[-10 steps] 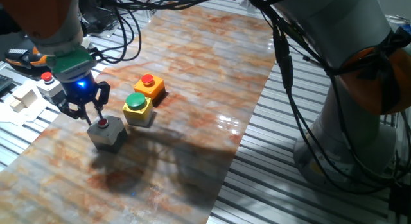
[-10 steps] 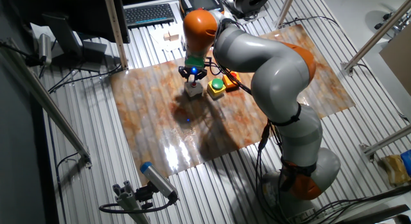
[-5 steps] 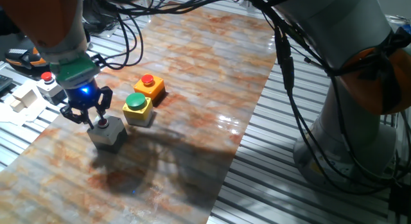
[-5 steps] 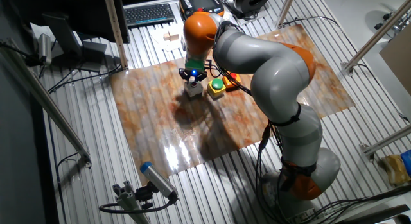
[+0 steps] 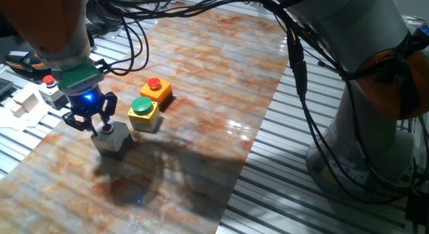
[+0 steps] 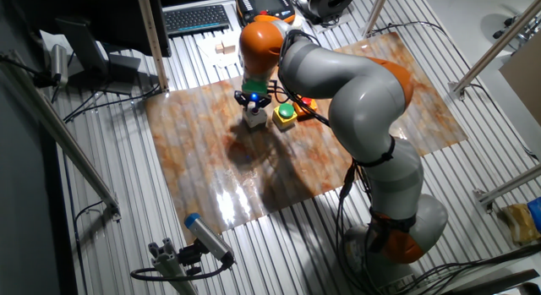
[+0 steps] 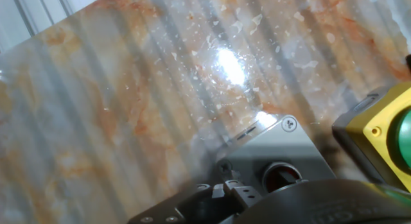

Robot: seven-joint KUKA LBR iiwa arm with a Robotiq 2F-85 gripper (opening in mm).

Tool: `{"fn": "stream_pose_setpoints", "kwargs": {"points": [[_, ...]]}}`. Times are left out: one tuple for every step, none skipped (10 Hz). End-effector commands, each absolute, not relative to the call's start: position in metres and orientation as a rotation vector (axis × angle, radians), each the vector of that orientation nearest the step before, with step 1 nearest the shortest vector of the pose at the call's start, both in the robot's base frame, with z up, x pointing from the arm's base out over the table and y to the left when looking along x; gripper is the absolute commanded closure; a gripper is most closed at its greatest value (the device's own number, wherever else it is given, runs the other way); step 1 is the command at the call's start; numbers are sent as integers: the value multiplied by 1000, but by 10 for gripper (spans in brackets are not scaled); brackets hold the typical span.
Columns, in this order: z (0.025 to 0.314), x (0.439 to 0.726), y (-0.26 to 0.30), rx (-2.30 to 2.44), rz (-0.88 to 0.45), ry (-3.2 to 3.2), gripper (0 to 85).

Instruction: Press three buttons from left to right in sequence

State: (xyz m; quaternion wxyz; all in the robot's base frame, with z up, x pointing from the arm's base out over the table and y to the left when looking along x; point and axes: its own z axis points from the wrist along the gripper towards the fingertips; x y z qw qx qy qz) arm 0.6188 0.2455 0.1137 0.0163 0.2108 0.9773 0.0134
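Three button boxes stand in a row on the marbled mat. The grey box with a red button is at the left, the yellow box with a larger green button is in the middle, and the orange box with a red button is at the right. My gripper points down with its fingertips apart on the grey box's red button. In the hand view the grey box, its red button and the yellow box show. In the other fixed view the gripper is over the grey box.
A light-grey box with a red button and pale wooden blocks lie off the mat to the left. Cables hang from the arm over the mat's far side. The robot base stands at the right, on the slatted table.
The gripper has come down a little, from just above the grey box onto its red button. The boxes have not moved.
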Motion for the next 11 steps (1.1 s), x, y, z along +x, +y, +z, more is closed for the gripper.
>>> {"fn": "stream_pose_setpoints", "kwargs": {"points": [[113,620,245,656,41,3037,510],[111,621,245,656,41,3037,510],[110,622,245,658,41,3036,510],[109,623,245,658,41,3036,510],[108,623,245,660,41,3035,510],[113,622,245,666,42,3038,510],[121,621,244,668,50,3047,510],[132,619,243,669,62,3060,510],[142,618,243,673,67,3065,510],[147,618,245,675,60,3065,510],[150,618,245,657,68,3072,510]]}}
